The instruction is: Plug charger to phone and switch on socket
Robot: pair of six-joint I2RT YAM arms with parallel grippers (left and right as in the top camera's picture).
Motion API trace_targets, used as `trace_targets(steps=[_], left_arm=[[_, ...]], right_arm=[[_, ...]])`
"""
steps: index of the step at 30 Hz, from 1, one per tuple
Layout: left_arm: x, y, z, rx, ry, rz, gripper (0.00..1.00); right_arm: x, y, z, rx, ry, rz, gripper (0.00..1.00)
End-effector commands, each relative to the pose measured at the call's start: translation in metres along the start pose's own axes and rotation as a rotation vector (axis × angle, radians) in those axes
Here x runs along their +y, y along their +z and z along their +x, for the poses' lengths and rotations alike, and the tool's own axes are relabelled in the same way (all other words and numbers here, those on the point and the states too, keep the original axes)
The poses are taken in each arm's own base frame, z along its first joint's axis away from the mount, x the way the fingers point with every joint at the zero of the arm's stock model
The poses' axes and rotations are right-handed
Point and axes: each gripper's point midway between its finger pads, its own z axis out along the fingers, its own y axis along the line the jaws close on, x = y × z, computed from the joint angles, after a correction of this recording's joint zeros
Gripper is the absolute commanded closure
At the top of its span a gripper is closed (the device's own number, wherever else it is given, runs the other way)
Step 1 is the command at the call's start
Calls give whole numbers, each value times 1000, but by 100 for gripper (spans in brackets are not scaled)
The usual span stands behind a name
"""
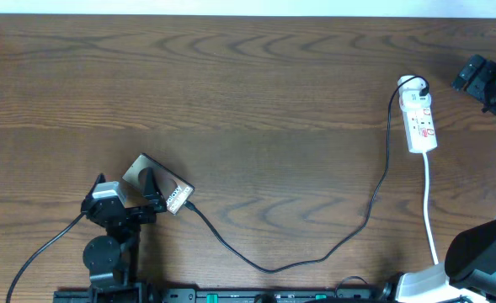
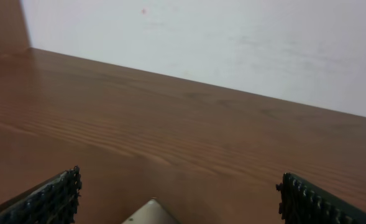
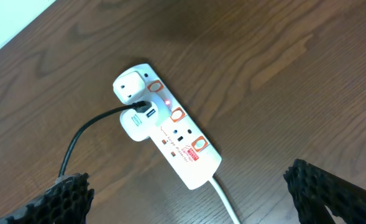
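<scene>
The phone [image 1: 162,187] lies slanted on the table at the lower left, and one pale corner of it [image 2: 151,214] shows in the left wrist view. My left gripper [image 1: 149,189] hangs over it, open, fingers [image 2: 52,198] wide apart and holding nothing. The charger cable [image 1: 273,268] runs from the phone's lower right end in a long loop to its white plug [image 3: 136,122] in the socket [image 1: 421,118]. A small red light shows by one switch of the socket [image 3: 173,138]. My right gripper [image 1: 473,77] stands open to the right of it, fingers [image 3: 332,193] apart and off the strip.
The socket's white cord [image 1: 429,210] runs down to the right arm's base [image 1: 483,252] at the front right. The left arm's black cable [image 1: 45,252] trails to the front left. A pale wall [image 2: 232,43] rises behind the table's far edge.
</scene>
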Motion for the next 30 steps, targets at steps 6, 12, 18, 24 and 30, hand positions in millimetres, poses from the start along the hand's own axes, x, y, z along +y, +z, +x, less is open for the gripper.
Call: trace_targets(steps=[6, 12, 18, 24, 30], left_arm=[[16, 1, 15, 38, 106, -79, 0], [16, 1, 15, 38, 106, -78, 0], [15, 1, 15, 39, 107, -74, 0], [9, 1, 15, 42, 149, -43, 0], [8, 1, 15, 40, 152, -35, 0]], right_arm=[[0, 2, 1, 3, 8, 10, 1], [0, 2, 1, 3, 8, 10, 1], [0, 2, 1, 3, 8, 10, 1], [0, 2, 1, 3, 8, 10, 1], [0, 2, 1, 3, 8, 10, 1]])
